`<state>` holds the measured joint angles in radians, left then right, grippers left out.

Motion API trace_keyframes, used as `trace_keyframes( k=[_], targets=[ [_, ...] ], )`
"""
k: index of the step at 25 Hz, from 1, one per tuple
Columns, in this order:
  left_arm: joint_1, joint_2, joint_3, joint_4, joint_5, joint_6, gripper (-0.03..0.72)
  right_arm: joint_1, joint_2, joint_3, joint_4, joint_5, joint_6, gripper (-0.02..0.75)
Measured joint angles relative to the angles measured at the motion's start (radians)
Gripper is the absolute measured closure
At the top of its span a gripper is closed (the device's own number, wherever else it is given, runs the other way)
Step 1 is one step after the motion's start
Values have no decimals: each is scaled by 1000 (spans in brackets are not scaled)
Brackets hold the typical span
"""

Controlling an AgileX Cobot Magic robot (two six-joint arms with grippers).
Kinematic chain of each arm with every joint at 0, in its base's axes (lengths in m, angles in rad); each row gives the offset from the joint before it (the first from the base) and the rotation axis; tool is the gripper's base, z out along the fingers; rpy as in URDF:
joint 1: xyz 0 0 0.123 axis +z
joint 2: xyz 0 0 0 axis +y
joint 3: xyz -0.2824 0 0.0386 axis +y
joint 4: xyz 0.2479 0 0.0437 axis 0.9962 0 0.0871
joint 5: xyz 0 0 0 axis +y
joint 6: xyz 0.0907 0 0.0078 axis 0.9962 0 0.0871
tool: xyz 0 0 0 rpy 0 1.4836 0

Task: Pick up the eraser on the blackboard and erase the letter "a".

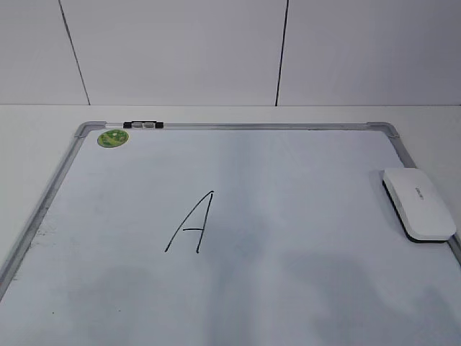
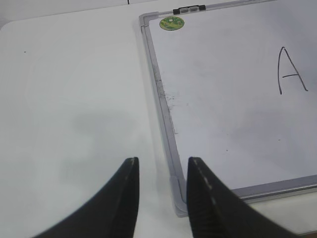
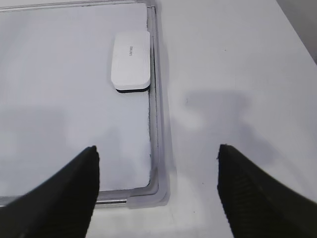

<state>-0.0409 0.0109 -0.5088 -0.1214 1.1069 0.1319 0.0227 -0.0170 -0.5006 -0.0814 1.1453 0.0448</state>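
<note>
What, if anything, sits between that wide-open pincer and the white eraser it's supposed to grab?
Nothing visible does. In the right wrist view the right pincer hangs open above the board's near corner, and only bare whiteboard and its metal frame lie between it and the eraser, which rests flat against the board's right edge.

White tabletop (image 1: 43, 122), pale wall panels (image 1: 180, 50) behind split by dark vertical seams, soft even light
</note>
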Motion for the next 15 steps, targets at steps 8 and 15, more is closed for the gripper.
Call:
trace_keyframes(
  k=[8,15],
  targets=[
    [0,0,0,0,0,0,443,0,0,0,0,0,0,145],
    [0,0,0,0,0,0,443,0,0,0,0,0,0,145]
  ],
)
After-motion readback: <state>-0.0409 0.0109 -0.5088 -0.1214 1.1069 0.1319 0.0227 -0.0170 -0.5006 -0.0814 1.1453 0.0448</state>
